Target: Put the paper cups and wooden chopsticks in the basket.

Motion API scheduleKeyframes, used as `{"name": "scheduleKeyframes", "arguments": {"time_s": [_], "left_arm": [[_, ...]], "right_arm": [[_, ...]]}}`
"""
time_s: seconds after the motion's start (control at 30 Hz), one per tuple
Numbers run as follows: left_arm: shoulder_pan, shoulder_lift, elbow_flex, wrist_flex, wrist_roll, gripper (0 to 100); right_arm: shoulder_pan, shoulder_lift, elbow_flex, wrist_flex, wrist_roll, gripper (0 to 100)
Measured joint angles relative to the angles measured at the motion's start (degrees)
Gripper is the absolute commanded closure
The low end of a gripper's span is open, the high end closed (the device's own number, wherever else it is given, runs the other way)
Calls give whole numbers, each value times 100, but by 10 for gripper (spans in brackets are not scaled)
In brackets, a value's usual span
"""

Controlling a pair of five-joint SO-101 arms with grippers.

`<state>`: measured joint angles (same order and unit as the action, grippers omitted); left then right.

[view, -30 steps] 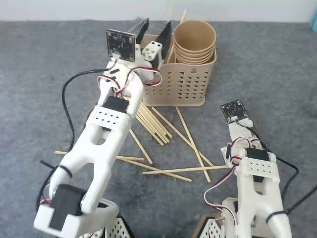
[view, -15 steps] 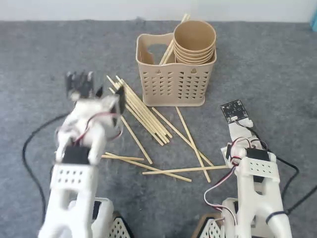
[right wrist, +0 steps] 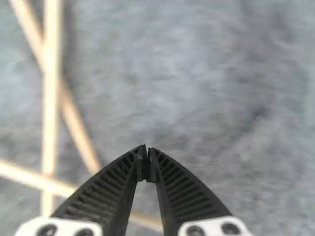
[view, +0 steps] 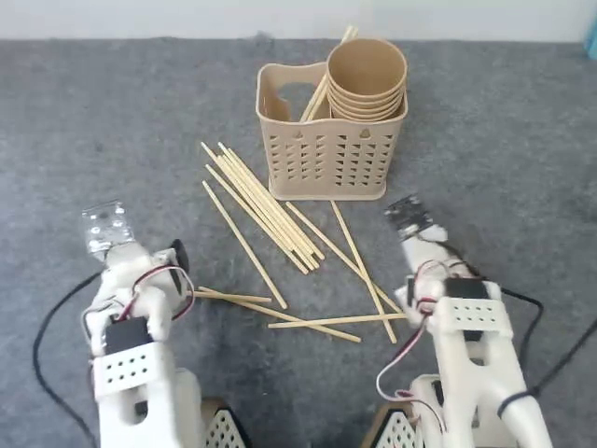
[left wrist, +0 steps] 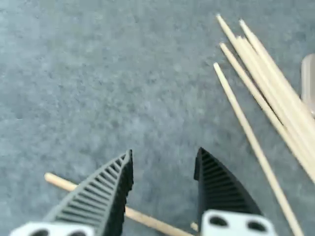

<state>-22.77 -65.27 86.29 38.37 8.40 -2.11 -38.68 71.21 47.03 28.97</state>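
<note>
A beige slotted basket (view: pixel 322 154) stands at the back with a stack of brown paper cups (view: pixel 367 75) and a few chopsticks (view: pixel 322 89) inside it. A bundle of wooden chopsticks (view: pixel 261 201) lies in front of the basket, with single sticks (view: pixel 317 323) scattered nearer me. My left gripper (left wrist: pixel 165 157) is open low over the mat, near the left end of one loose stick (left wrist: pixel 142 219), with the bundle (left wrist: pixel 266 83) beyond it. My right gripper (right wrist: pixel 146 151) is shut on nothing, just above the mat beside crossed sticks (right wrist: pixel 49 98).
Grey carpet-like mat (view: pixel 504 149) covers the table. The left arm (view: pixel 131 308) sits at the front left and the right arm (view: pixel 466 317) at the front right. Cables trail beside both arm bases.
The left arm has pulled back from over the basket to the front left of the table. The right arm has shifted slightly left, toward the loose sticks.
</note>
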Motion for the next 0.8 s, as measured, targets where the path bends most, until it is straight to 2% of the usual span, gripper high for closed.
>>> {"name": "scheduleKeyframes", "arguments": {"time_s": [0.1,0.2,0.37,0.47,0.57,0.7,0.8], "left_arm": [[-264,141,-35,-70,0,800],[-571,633,-308,-141,211,800],[-985,2101,-1029,-624,545,800],[-1222,3147,-1662,-668,888,800],[-1565,4185,-2338,-668,1292,800],[-1864,5380,-3121,-695,1758,800],[-1925,5741,-3473,-598,1899,800]], "right_arm": [[-598,0,-308,747,-18,940],[-1222,0,-985,1477,-387,940],[-2435,0,-1899,1811,-1266,938],[-3279,0,-1978,1433,-1767,936],[-3798,0,-1978,782,-2127,935],[-4149,18,-1978,-202,-2242,935],[-4193,396,-2040,-967,-2242,935]]}}
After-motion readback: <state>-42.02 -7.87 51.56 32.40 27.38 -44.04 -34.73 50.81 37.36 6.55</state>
